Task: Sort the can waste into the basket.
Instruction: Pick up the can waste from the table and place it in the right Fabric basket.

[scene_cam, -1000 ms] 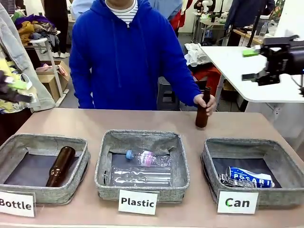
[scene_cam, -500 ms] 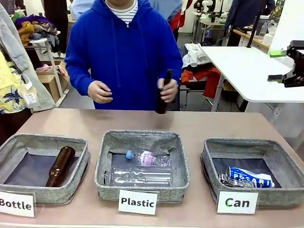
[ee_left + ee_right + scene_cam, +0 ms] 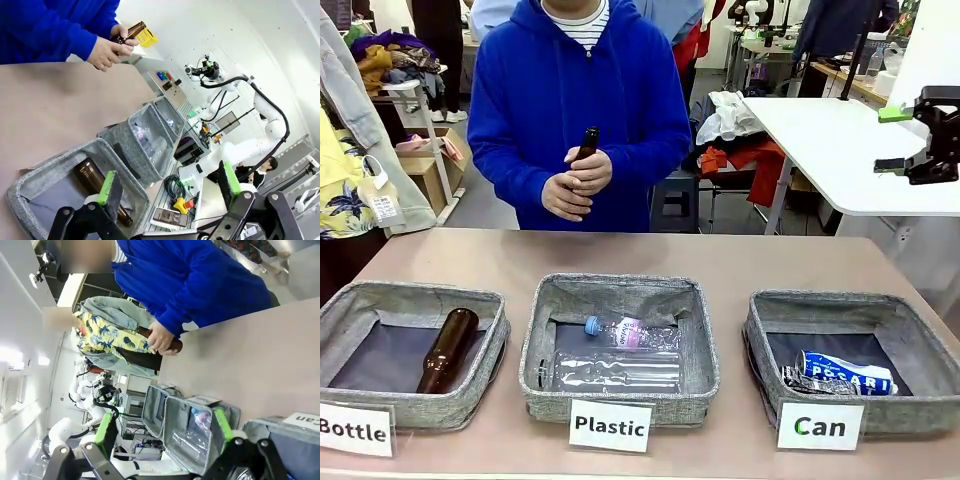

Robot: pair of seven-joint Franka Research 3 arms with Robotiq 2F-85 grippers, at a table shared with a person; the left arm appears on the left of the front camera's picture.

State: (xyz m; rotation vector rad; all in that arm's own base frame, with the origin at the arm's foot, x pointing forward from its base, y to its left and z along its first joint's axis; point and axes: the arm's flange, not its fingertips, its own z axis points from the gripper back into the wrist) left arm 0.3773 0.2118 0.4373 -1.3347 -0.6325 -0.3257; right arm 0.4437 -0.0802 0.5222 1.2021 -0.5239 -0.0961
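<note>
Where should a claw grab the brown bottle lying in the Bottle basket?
Grip the brown bottle across its wide body, coming straight down from above. It lies flat on the basket floor, neck toward the front, and the walls block any sideways approach.

A robotics lab set up for sorting trials. Three grey baskets with printed cards sit on a beige worktop; white robot arms stand at other stations, beside white tables, loose cables and piles of clothing.
</note>
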